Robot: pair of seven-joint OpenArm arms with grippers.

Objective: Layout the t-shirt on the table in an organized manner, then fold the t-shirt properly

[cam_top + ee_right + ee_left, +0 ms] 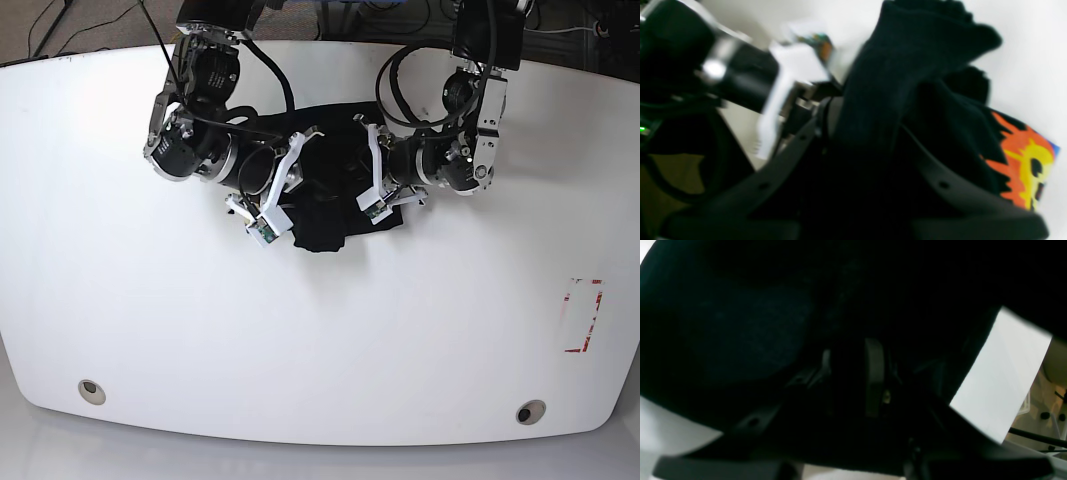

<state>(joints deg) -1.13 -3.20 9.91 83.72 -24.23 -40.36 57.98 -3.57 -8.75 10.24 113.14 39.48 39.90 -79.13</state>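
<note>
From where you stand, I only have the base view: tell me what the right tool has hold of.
Observer: The right tool is shut on a bunched fold of the black t-shirt.
Operator: Report any print showing.
Observer: An orange-yellow sun face shows on the cloth beside that tool.
Operator: Now the left tool.
Observer: Dark fabric covers almost all of the left wrist view, around the left tool; a strip of white table shows beside it.

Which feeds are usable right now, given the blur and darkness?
Left wrist view: nearly black, the black fabric t-shirt fills the lens, only a sliver of glossy white table is lit. Right wrist view: motion-blurred, though the orange-yellow sun print reads. Base view: sharp and evenly lit, faint glare along the table's near edge.
</note>
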